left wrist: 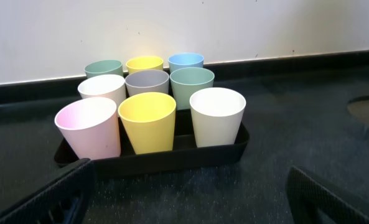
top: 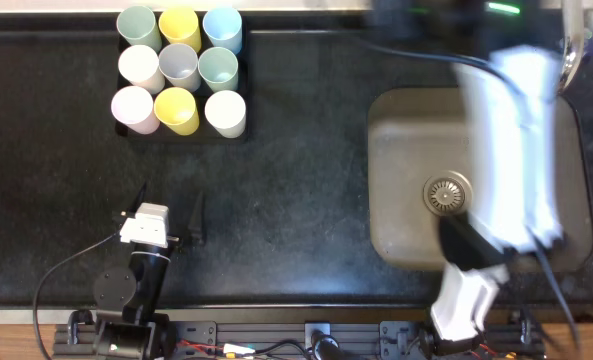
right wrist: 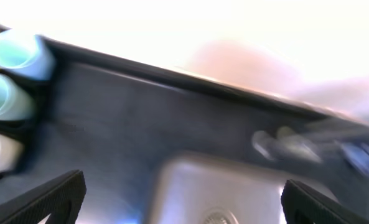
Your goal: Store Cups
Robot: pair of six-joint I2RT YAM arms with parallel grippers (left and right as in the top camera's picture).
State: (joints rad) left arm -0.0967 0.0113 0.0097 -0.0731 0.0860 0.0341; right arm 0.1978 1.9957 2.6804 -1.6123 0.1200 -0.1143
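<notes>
1. Cups (top: pixel 179 65), nine in all, stand upright ahead of the left end effector (left wrist: pixel 190 208), whose two fingers are spread wide with nothing between them.
2. That end effector sits low over the black desk (top: pixel 296 150), close to the left arm's base, pointing toward the cups and well apart from them.
3. The right end effector (right wrist: pixel 184 208) also has its fingers parted wide and grips nothing.
4. It hangs beyond the back edge of the sink (top: pixel 406 140), which is set into the desk's right side with a round drain (top: pixel 448 193) in its floor. The right arm (top: pixel 516 150) stretches up across the basin.
5. All the cups fill a black tray (left wrist: pixel 172 158) in three rows of three, at the far left of the desk near the pale wall (left wrist: pixel 246 25).
6. The row nearest the left end effector holds a pink cup (left wrist: pixel 89 127), the front yellow cup (left wrist: pixel 148 121) and the front white cup (left wrist: pixel 216 115).
7. The middle row holds the middle white cup (left wrist: pixel 102 88), a grey cup (left wrist: pixel 147 84) and the middle green cup (left wrist: pixel 191 84).
8. The back row holds the back green cup (left wrist: pixel 103 67), the back yellow cup (left wrist: pixel 144 63) and a blue cup (left wrist: pixel 185 61).
</notes>
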